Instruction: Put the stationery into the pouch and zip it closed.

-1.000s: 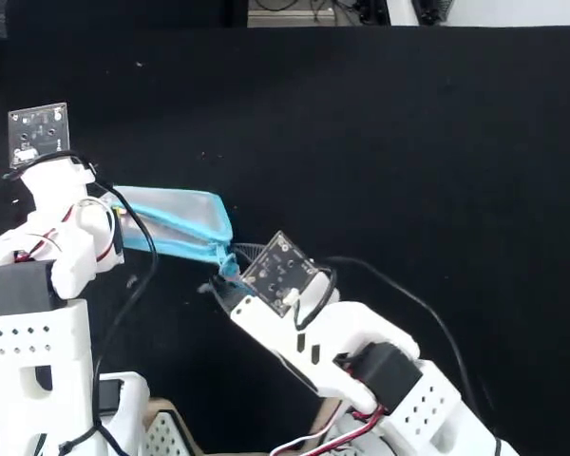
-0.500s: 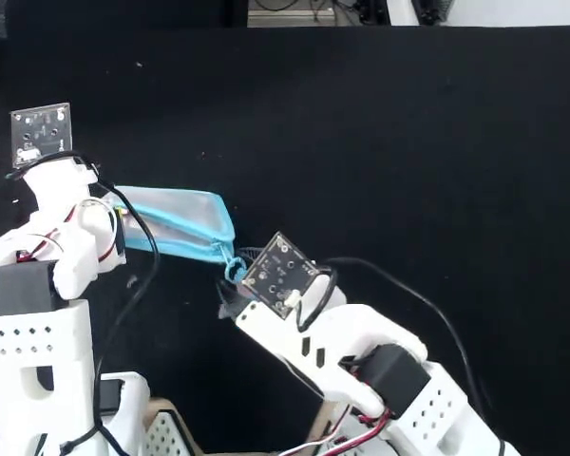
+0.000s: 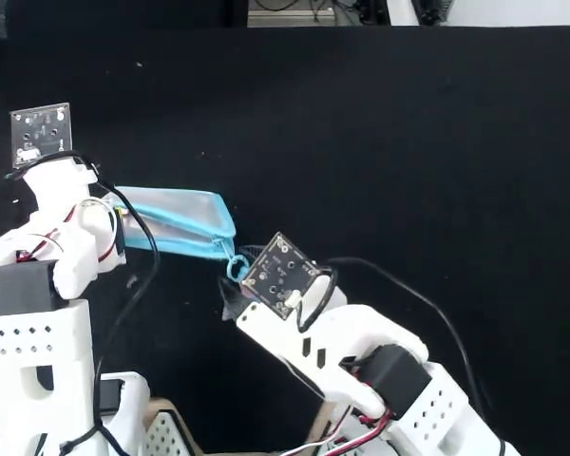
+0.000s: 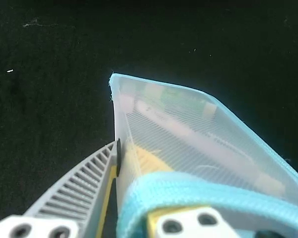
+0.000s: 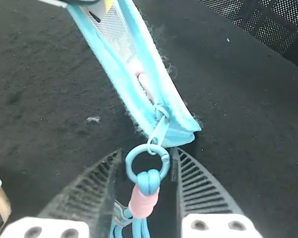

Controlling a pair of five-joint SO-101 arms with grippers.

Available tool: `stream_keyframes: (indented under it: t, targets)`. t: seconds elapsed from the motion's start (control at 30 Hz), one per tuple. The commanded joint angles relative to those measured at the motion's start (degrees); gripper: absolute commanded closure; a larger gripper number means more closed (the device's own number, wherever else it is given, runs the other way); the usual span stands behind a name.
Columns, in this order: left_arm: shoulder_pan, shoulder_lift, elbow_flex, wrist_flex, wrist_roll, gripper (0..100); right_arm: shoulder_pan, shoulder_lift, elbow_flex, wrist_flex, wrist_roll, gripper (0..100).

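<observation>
Pouch (image 3: pixel 176 223) is held up at about 9 o'clock over the black tabletop (image 3: pixel 408 142) in the high view. Its 9 o'clock end is clamped in the left hand (image 4: pixel 131 208), which grips the mesh edge. In the last second the right hand (image 5: pixel 146 152) has drawn back a little toward 5 o'clock. The pouch's free end has followed it slightly, and the blue ring pull (image 5: pixel 148 174) now shows between pouch and arm. The right hand's jaws stand apart on either side of the ring, not pinching it.

The slider (image 5: pixel 161 113) sits close to the pouch's end, but the zip is still open — I judge the closing still to be done.

Counted: one pouch, one slider, one ring pull with one pink bead (image 5: pixel 140 203) beneath it, two arms. The stationery (image 4: pixel 149 158) shows through the mesh as pale and yellow shapes — how many pieces cannot be told.
</observation>
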Motion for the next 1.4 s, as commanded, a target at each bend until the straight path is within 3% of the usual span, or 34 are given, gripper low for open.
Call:
stream_keyframes:
  t: [0.0, 0.2, 0.33, 0.6, 1.37]
  targets:
    - [-0.8, -0.9, -0.8, -0.2, -0.4, 97, -0.4, -0.6, -3.2, 0.2, 0.7, 87.4]
    - [-0.8, -0.9, -0.8, -0.2, -0.4, 97, -0.4, -0.6, -3.3, 0.3, 0.6, 87.1]
    - [-0.8, -0.9, -0.8, -0.2, -0.4, 97, -0.4, -0.7, -3.7, 3.2, 0.4, 80.4]
    - [-0.8, -0.9, -0.8, -0.2, -0.4, 97, -0.8, -0.7, -7.5, 6.6, 0.7, 90.7]
    - [-0.8, -0.9, -0.8, -0.2, -0.4, 97, -0.5, -0.3, 0.2, -3.7, 0.7, 91.0]
